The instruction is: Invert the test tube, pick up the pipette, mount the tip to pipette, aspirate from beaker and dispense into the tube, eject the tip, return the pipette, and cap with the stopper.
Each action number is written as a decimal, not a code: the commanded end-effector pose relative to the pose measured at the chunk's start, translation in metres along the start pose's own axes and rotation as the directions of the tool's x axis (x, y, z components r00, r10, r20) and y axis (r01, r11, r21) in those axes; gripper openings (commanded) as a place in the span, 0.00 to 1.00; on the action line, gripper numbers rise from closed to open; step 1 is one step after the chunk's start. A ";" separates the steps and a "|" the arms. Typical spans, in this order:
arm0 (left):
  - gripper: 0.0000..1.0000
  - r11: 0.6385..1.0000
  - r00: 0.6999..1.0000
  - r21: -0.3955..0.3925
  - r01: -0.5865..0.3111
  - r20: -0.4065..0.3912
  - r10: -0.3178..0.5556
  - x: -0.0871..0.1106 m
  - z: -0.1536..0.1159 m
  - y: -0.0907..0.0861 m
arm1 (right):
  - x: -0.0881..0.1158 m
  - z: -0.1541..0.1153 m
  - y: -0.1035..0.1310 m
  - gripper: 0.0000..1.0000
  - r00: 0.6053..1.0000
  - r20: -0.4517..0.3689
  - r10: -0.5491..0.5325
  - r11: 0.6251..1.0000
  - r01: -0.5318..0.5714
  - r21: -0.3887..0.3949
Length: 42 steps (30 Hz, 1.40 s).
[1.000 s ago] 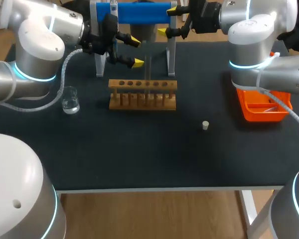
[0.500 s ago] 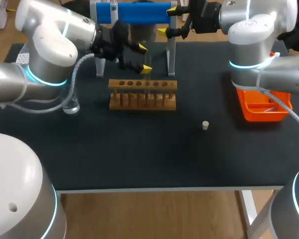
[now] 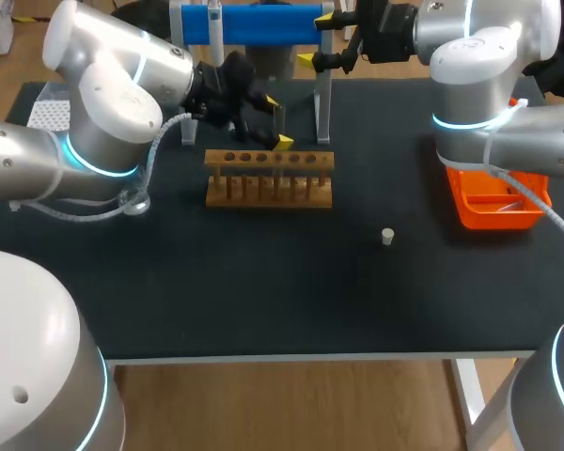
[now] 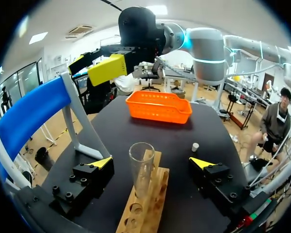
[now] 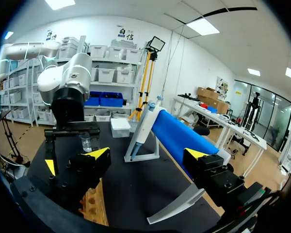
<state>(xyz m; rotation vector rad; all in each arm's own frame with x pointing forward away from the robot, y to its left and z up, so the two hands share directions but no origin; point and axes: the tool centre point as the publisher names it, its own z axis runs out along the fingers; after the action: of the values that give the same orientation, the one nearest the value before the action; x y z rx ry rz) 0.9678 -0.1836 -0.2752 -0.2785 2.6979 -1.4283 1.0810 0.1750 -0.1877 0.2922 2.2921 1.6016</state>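
In the head view the left arm (image 3: pixel 103 122) covers most of the beaker (image 3: pixel 137 200), and the dotted white box (image 3: pixel 45 113) behind it is half hidden. The stand (image 3: pixel 263 23) and the pipette (image 3: pixel 213 19) are cut off by the upper edge. The right arm (image 3: pixel 536 141) overlaps the orange basket (image 3: pixel 479 214). In the left wrist view the test tube's (image 4: pixel 141 165) lower end vanishes into the rack (image 4: pixel 155 189).

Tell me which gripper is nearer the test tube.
Left. The left gripper, open, straddles the test tube; the right gripper hangs by the blue stand, behind the rack.
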 end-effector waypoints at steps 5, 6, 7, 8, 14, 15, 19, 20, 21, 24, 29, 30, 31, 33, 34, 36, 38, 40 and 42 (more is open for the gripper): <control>1.00 1.000 0.999 -0.012 -0.028 -0.021 0.028 0.000 0.007 0.003 | -0.001 -0.001 0.000 1.00 1.000 -0.002 0.000 1.000 0.000 0.000; 1.00 0.999 0.999 -0.012 -0.031 -0.024 0.031 0.000 0.008 0.003 | -0.001 -0.001 0.000 1.00 1.000 -0.002 0.000 1.000 0.000 0.000; 1.00 0.999 0.999 -0.011 -0.034 -0.027 0.034 0.000 0.008 0.003 | -0.001 -0.001 0.000 1.00 1.000 -0.002 0.000 1.000 0.000 0.000; 1.00 0.999 0.999 -0.011 -0.036 -0.029 0.036 0.000 0.008 0.004 | -0.001 -0.001 0.000 1.00 1.000 -0.002 0.000 1.000 0.000 0.000; 1.00 0.999 0.998 -0.010 -0.051 -0.044 0.051 -0.001 0.011 0.006 | -0.001 -0.001 0.000 1.00 1.000 -0.002 0.000 1.000 0.000 0.000; 1.00 0.998 0.997 -0.014 -0.059 -0.050 0.058 -0.001 0.012 0.007 | -0.001 -0.001 0.000 1.00 1.000 -0.002 0.000 1.000 0.000 0.000; 1.00 0.998 0.996 -0.021 -0.067 -0.057 0.066 -0.001 0.015 0.008 | -0.001 -0.001 0.000 1.00 1.000 -0.002 0.000 1.000 0.000 0.000; 1.00 0.997 0.996 -0.021 -0.069 -0.059 0.068 -0.001 0.016 0.008 | -0.001 -0.001 0.000 1.00 1.000 -0.002 0.000 1.000 0.000 0.000; 1.00 0.997 0.996 -0.019 -0.073 -0.062 0.071 -0.002 0.016 0.008 | -0.001 -0.001 0.000 1.00 1.000 -0.002 0.000 1.000 0.000 0.000; 1.00 0.997 0.995 -0.019 -0.076 -0.062 0.074 -0.004 0.017 0.009 | -0.001 -0.001 0.000 1.00 1.000 -0.002 0.000 1.000 0.000 0.000; 1.00 0.997 0.995 -0.008 -0.076 -0.064 0.076 -0.004 0.020 0.010 | -0.001 -0.001 0.000 1.00 1.000 -0.002 0.000 1.000 0.000 0.000; 1.00 0.997 0.995 -0.007 -0.076 -0.065 0.076 -0.004 0.020 0.011 | -0.001 -0.001 0.000 1.00 1.000 -0.002 0.000 1.000 0.000 0.000; 1.00 0.997 0.995 -0.007 -0.077 -0.065 0.076 -0.004 0.020 0.011 | -0.001 -0.001 0.000 1.00 1.000 -0.002 0.000 1.000 0.000 0.000; 1.00 0.997 0.995 -0.005 -0.078 -0.065 0.078 -0.004 0.021 0.011 | -0.001 -0.001 0.000 1.00 1.000 -0.002 0.000 1.000 0.000 0.000; 1.00 0.997 0.995 -0.004 -0.079 -0.066 0.079 -0.004 0.021 0.011 | -0.001 -0.001 0.000 1.00 1.000 -0.002 0.000 1.000 0.000 0.000; 1.00 0.997 0.994 -0.005 -0.083 -0.067 0.082 -0.005 0.021 0.011 | -0.001 -0.001 0.000 1.00 1.000 -0.002 0.000 1.000 0.000 0.000; 1.00 0.996 0.994 -0.004 -0.086 -0.070 0.085 -0.005 0.022 0.011 | -0.001 -0.001 0.000 1.00 1.000 -0.002 0.000 1.000 0.000 0.000; 1.00 0.996 0.993 -0.007 -0.088 -0.074 0.088 -0.004 0.023 0.011 | -0.001 -0.001 0.000 1.00 1.000 -0.002 0.000 1.000 0.000 0.000; 1.00 0.996 0.993 -0.009 -0.091 -0.074 0.090 -0.004 0.023 0.011 | -0.001 -0.001 0.000 1.00 1.000 -0.002 0.000 1.000 0.000 0.000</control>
<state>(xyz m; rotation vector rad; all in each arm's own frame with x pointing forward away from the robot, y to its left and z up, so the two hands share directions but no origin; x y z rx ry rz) 0.9723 -0.1943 -0.2956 -0.1086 2.7382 -1.4230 1.0810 0.1749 -0.1878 0.2924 2.2921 1.6015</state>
